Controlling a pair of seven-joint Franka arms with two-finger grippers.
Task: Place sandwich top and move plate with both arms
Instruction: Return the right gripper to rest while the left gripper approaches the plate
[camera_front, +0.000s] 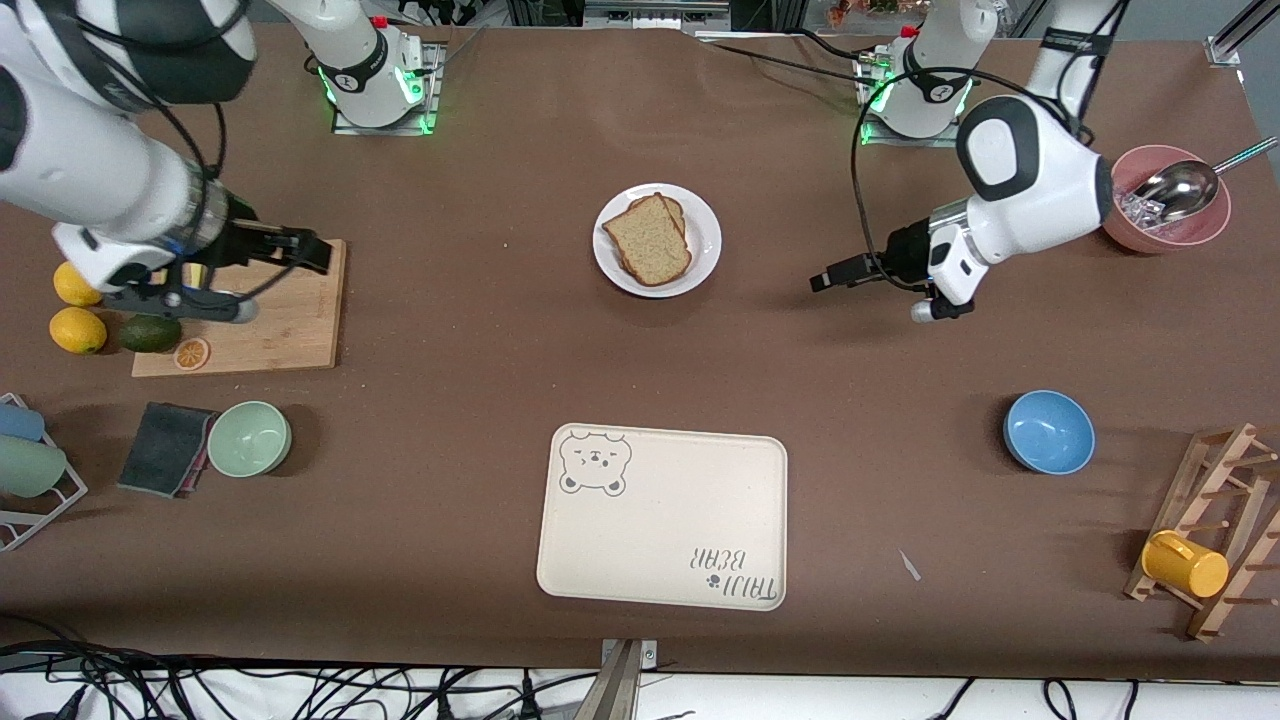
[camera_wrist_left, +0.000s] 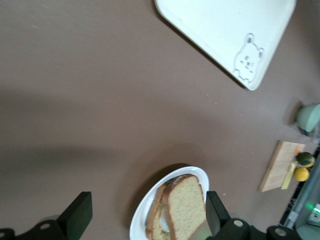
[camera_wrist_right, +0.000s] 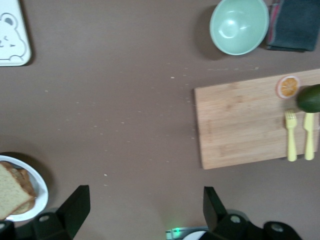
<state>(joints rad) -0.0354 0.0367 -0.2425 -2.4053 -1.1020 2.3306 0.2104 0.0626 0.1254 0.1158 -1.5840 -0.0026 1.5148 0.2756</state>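
Observation:
The white plate (camera_front: 700, 232) sits mid-table, toward the robot bases. The sandwich top (camera_front: 646, 241), a speckled brown bread slice, lies on another slice on the plate. In the left wrist view the plate (camera_wrist_left: 145, 210) and the top slice (camera_wrist_left: 186, 210) show, with something white between the slices. My left gripper (camera_front: 822, 280) is open and empty, hovering over bare table toward the left arm's end from the plate. My right gripper (camera_front: 318, 252) is open and empty over the wooden cutting board (camera_front: 290, 320). The right wrist view shows the plate (camera_wrist_right: 40, 192) at its edge.
The cream bear-printed tray (camera_front: 662, 518) lies nearer the front camera. A blue bowl (camera_front: 1048, 431), a pink bowl with a metal scoop (camera_front: 1168, 198) and a wooden rack with a yellow cup (camera_front: 1185, 563) are at the left arm's end. A green bowl (camera_front: 249, 438), a folded dark cloth, lemons (camera_front: 77, 330) and an avocado (camera_front: 151, 333) are at the right arm's end.

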